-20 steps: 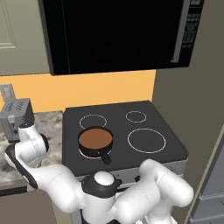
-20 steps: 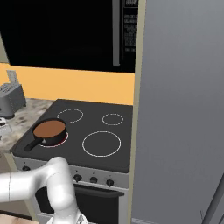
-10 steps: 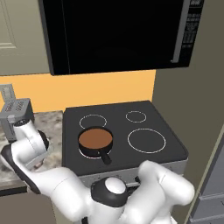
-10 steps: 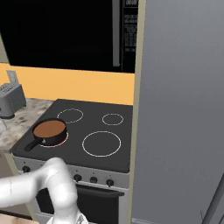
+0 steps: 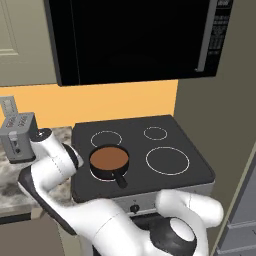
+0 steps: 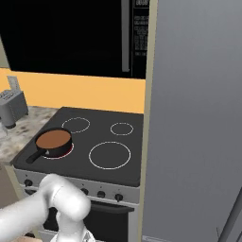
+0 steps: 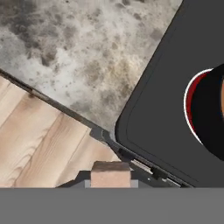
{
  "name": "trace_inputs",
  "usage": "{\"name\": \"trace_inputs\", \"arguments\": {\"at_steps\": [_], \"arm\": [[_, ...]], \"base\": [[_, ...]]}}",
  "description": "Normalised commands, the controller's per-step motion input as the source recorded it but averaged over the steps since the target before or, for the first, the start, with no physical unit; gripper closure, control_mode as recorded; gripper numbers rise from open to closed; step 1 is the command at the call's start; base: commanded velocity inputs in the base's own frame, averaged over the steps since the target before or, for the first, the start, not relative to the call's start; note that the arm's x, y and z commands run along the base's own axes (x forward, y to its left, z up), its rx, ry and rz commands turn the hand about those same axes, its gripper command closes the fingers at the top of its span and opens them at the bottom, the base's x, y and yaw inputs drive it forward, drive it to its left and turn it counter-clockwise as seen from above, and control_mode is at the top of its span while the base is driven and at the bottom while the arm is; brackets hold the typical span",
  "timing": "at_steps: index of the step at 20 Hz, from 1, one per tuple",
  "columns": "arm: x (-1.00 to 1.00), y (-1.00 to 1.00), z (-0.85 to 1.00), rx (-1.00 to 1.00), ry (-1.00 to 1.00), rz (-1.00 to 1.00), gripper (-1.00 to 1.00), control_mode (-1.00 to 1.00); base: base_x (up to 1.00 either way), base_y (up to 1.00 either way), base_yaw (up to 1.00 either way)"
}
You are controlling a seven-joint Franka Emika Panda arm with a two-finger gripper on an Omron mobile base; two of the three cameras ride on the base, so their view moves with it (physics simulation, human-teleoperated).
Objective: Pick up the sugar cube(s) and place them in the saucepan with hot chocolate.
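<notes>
1. Black glass stovetop (image 5: 190,170) has four white burner rings, and the black saucepan (image 5: 108,161) full of brown hot chocolate sits on the near-left ring, handle pointing toward the front edge.
2. Speckled grey stone counter (image 7: 87,57) butts up against the stove's left side, with a grey toaster (image 5: 18,136) sitting on it toward the back.
</notes>
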Motion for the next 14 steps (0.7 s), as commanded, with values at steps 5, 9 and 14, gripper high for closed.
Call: {"name": "trace_inputs", "arguments": {"at_steps": [5,9,14], "arm": [[-0.01,-0.96,0.71,0.0,-0.06,-0.25,1.0,-1.0],[-0.03,-1.0,0.58,0.0,-0.03,-0.21,1.0,-1.0],[0.01,-1.0,0.42,0.0,0.0,-0.22,1.0,-1.0]], "base": [[0.0,0.0,0.0],[0.0,0.0,0.0],[0.0,0.0,0.0]]}}
